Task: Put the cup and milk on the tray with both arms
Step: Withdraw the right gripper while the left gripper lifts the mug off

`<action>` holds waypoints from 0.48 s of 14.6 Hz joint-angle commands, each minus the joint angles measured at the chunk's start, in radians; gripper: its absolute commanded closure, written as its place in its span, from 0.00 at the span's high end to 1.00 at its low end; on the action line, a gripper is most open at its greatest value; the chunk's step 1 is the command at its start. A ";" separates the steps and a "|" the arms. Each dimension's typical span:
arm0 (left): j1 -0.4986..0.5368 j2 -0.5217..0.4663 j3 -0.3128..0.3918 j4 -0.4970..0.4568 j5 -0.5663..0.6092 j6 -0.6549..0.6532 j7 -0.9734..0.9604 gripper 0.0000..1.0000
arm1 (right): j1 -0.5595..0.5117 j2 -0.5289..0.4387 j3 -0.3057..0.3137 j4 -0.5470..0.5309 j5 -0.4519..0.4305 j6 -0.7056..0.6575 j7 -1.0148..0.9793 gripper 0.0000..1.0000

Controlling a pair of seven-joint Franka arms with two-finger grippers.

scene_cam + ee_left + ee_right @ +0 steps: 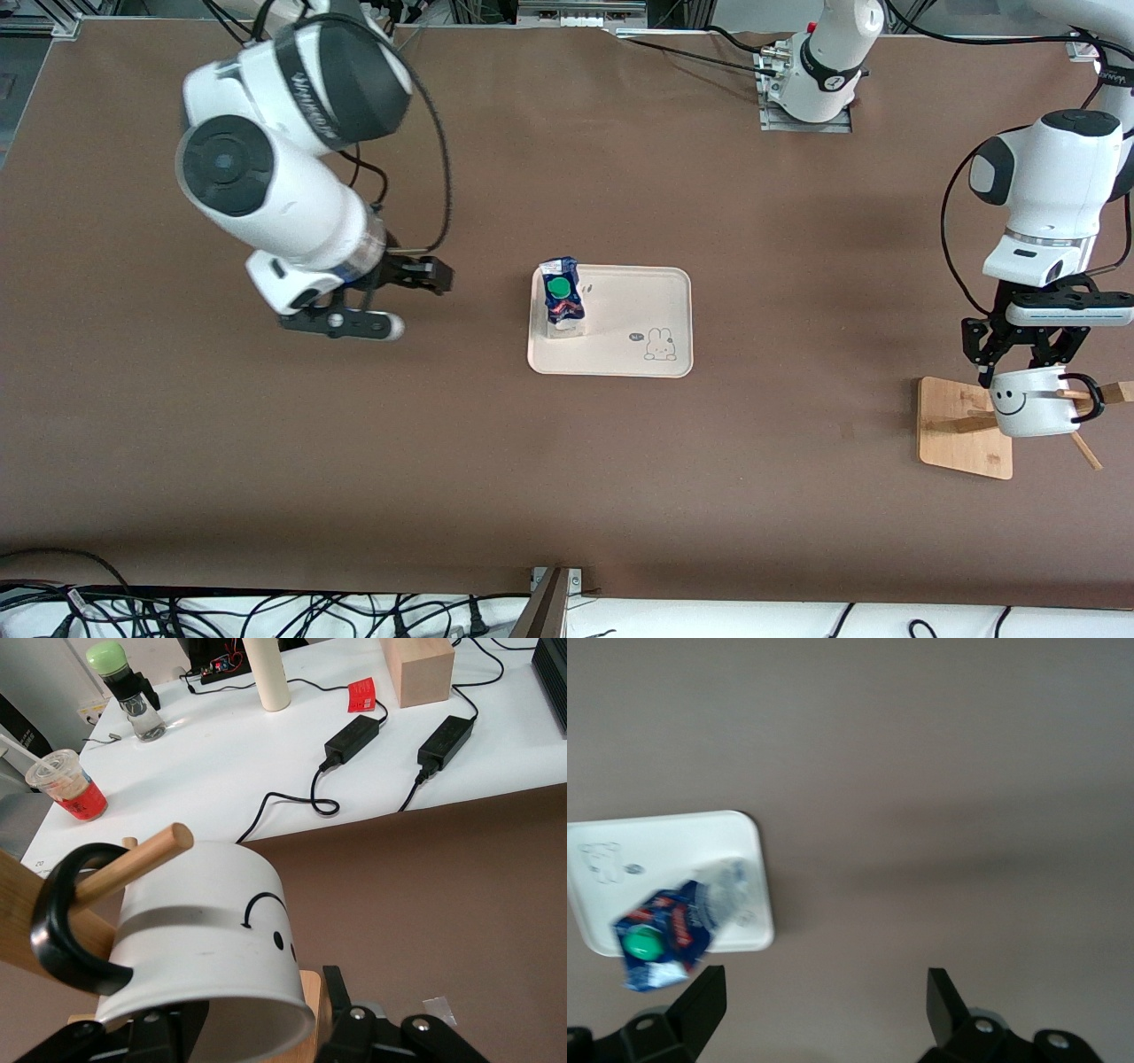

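The cup (1028,409) is hanging by its handle on a peg of the wooden stand (964,425) at the left arm's end of the bench (567,487); the left hand (1028,365) is straddling it, fingers half-spread, contact unclear. The milk (562,297) is standing on the tray (638,306) mid-bench. The right hand (376,297) is hovering wide and empty over bare bench.

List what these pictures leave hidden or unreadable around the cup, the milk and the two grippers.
- Cup: whether the left gripper's fingers already press its wall; the front view shows them from above, and the left wrist view cuts them off at the edge.
- Cup's mouth: turned away in the front view.
- Milk: its print is too small in the front view and blurred in the right wrist view.
- Tray: its lettering is too small.
- Right gripper: open over bare table.
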 commanded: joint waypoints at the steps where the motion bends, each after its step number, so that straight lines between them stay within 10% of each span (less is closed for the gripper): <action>1: 0.002 -0.009 0.003 0.005 0.013 0.001 -0.006 0.53 | 0.007 -0.015 -0.081 -0.021 -0.105 -0.115 -0.107 1.00; 7: 0.002 -0.009 0.003 0.003 0.015 0.000 -0.006 0.14 | -0.154 -0.020 -0.095 -0.043 -0.185 0.042 -0.175 1.00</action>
